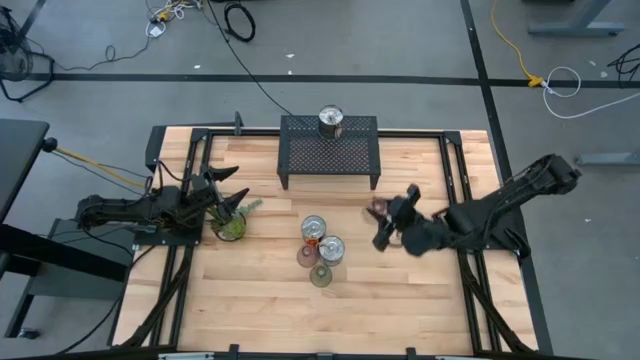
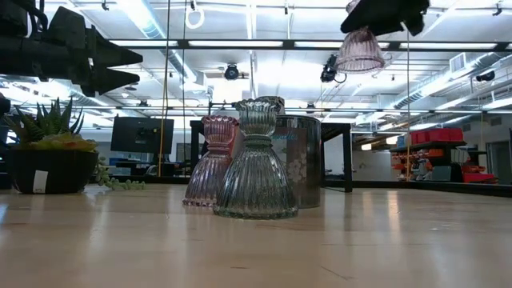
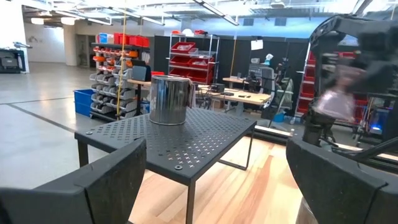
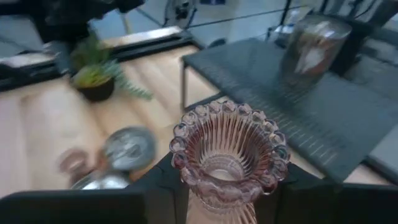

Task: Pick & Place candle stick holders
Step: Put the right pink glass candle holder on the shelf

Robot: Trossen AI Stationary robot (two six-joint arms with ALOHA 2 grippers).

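My right gripper is shut on a pinkish ribbed glass holder, held high above the table in front of the black mesh stand's right end. It shows at the top of the low view. One silver tin stands on the stand. Two silver tins, a pink glass holder and an olive glass holder stand upright in a cluster at mid-table. My left gripper is open and empty above the potted plant. My right gripper pinches the pinkish glass holder between its two fingers, just below the scalloped cup rim. The fingers come from the table's right side, slanting down. The holder hangs upright with its flared base down, lifted clear of the table.
The potted plant stands at the table's left, under my left gripper. The mesh stand takes up the far middle, with bare mesh on both sides of its tin. Bare wood lies in front of the cluster and at the near right.
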